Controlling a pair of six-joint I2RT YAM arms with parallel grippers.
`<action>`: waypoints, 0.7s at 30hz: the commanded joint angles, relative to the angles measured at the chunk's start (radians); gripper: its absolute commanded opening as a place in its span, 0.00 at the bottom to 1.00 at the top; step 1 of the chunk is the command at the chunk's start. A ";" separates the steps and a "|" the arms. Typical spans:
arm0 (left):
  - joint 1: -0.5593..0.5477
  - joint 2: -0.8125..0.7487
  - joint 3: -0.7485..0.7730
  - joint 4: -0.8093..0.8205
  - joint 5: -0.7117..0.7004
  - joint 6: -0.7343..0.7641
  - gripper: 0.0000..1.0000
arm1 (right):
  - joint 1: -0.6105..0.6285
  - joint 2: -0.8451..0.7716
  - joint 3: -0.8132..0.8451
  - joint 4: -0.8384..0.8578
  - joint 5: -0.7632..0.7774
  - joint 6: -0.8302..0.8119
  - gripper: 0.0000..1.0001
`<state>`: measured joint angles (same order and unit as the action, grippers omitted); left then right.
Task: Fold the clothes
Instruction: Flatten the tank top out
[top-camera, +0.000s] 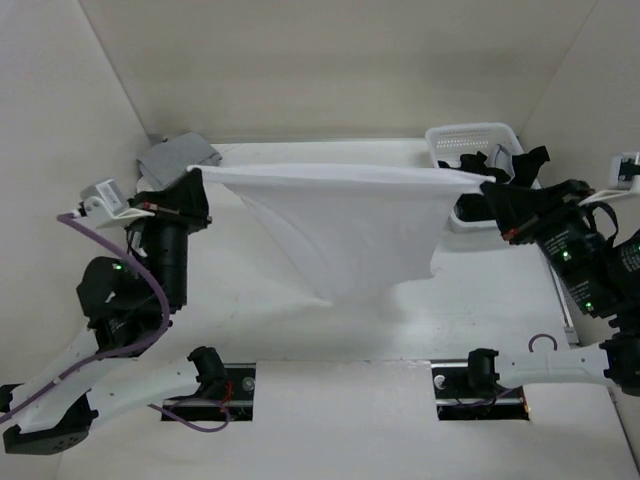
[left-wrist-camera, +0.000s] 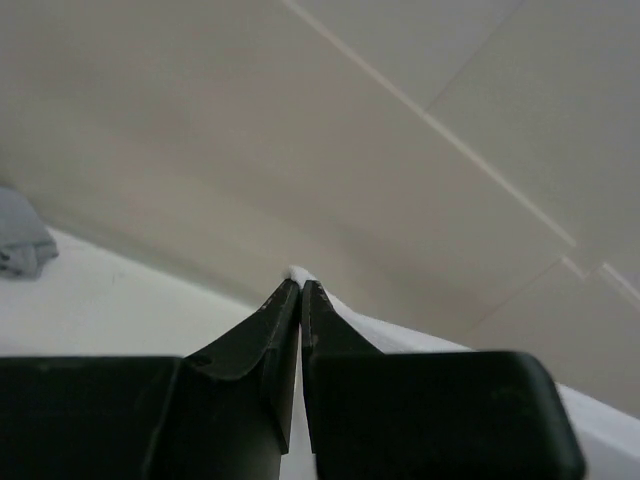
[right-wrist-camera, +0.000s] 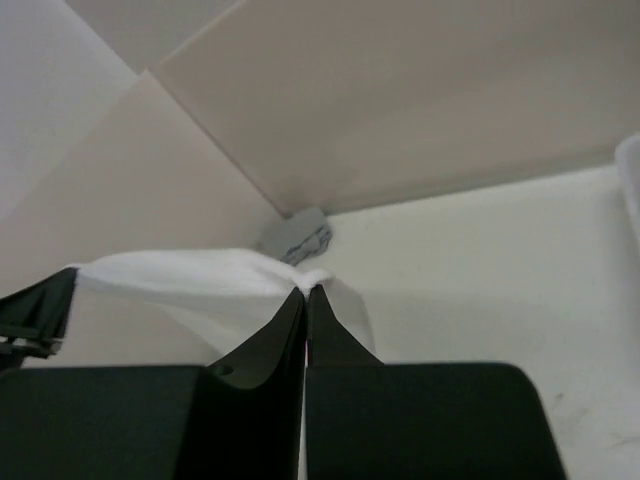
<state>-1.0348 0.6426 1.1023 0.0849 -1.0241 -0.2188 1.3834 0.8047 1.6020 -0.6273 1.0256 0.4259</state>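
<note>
A white top hangs stretched in the air between my two grippers, its upper edge taut and the rest drooping to a point near the table. My left gripper is shut on its left corner; white cloth pokes out past the fingertips of the left gripper. My right gripper is shut on the right corner, where the white top runs left from the tips of the right gripper. A folded grey top lies at the back left, also seen as the grey top. Black clothes hang from the basket.
A white slotted basket stands at the back right, behind my right gripper. Walls close the table in at the back and both sides. The table edge runs between the two arm bases.
</note>
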 joint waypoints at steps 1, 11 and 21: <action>0.005 0.046 0.097 0.289 -0.034 0.303 0.03 | 0.010 0.106 0.082 0.300 0.059 -0.486 0.00; 0.245 0.399 0.053 0.330 0.007 0.267 0.04 | -0.623 0.405 0.082 0.288 -0.586 -0.247 0.00; 0.746 0.893 0.578 -0.207 0.590 -0.274 0.03 | -0.922 0.999 0.696 0.128 -0.874 -0.144 0.00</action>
<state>-0.3759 1.5028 1.4029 -0.0376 -0.6132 -0.3466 0.5098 1.7302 1.9759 -0.4389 0.2317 0.2596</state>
